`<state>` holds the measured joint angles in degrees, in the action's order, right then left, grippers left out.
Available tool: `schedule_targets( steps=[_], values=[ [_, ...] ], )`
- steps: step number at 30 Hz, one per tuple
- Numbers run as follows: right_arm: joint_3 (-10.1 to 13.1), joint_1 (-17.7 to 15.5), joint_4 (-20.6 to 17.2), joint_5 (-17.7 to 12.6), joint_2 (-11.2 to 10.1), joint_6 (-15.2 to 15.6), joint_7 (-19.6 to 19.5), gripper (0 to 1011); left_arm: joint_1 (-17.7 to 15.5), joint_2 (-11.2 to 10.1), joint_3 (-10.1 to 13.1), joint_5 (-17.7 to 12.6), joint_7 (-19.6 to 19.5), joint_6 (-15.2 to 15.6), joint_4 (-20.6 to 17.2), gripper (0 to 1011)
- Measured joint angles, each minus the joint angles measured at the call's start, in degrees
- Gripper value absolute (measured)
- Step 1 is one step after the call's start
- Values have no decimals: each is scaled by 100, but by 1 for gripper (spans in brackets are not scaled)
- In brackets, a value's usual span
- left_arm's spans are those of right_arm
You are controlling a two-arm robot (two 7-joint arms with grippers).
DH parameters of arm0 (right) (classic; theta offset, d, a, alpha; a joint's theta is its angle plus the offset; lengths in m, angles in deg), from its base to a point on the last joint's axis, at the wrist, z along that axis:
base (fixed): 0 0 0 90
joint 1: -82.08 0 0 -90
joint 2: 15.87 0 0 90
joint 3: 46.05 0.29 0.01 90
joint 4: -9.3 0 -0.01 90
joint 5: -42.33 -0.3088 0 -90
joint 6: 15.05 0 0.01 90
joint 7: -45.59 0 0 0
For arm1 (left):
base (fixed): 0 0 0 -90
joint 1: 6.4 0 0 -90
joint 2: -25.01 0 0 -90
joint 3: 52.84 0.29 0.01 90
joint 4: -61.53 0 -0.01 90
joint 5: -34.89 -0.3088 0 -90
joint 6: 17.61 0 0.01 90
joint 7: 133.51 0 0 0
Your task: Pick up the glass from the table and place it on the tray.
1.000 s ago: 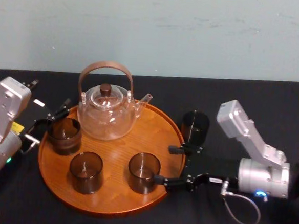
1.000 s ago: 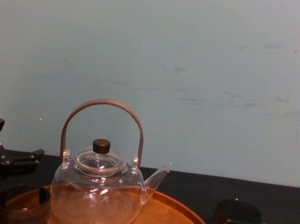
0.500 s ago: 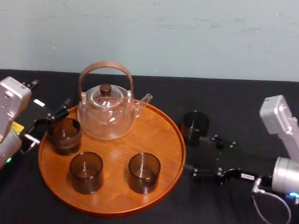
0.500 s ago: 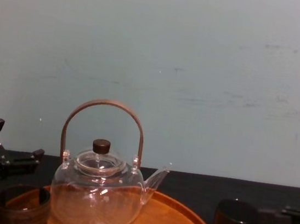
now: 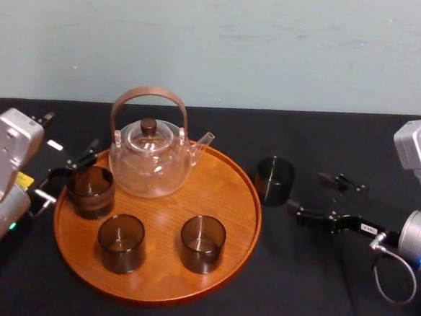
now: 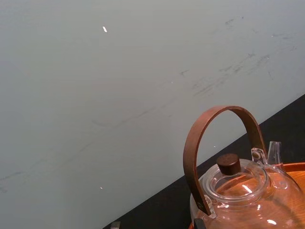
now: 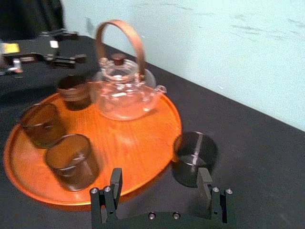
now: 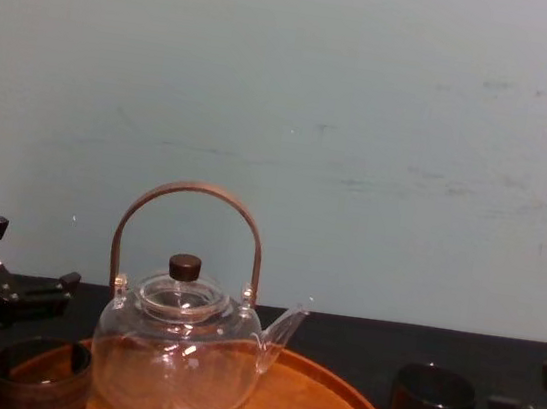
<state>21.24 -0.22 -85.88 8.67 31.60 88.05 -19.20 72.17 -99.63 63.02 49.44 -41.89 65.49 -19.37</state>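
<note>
Right tool low, level, reaching in from the right; fingers wide apart, empty, near the glass. Glass stands on table, just beside tray right rim. Left tool parked at tray's left edge, spread open.

The black tabletop stretches across in front of me. The large round wooden tray lies flat on it, a little to my left of centre. A dark glass stands upright on the bare tabletop just beside the tray's right rim; I cannot tell whether they touch.
</note>
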Motion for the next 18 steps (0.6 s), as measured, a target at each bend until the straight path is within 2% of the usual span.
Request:
schedule_targets(
  steps=[2,8,18],
  values=[
    [14,0,15,10,18,33,-37,1002,0,0,0,0,0,0,0,1001],
    [77,67,174,118,162,396,-279,1003,0,0,0,0,0,0,0,1001],
    [57,322,419,255,355,895,-394,1002,0,0,0,0,0,0,0,1001]
  ],
)
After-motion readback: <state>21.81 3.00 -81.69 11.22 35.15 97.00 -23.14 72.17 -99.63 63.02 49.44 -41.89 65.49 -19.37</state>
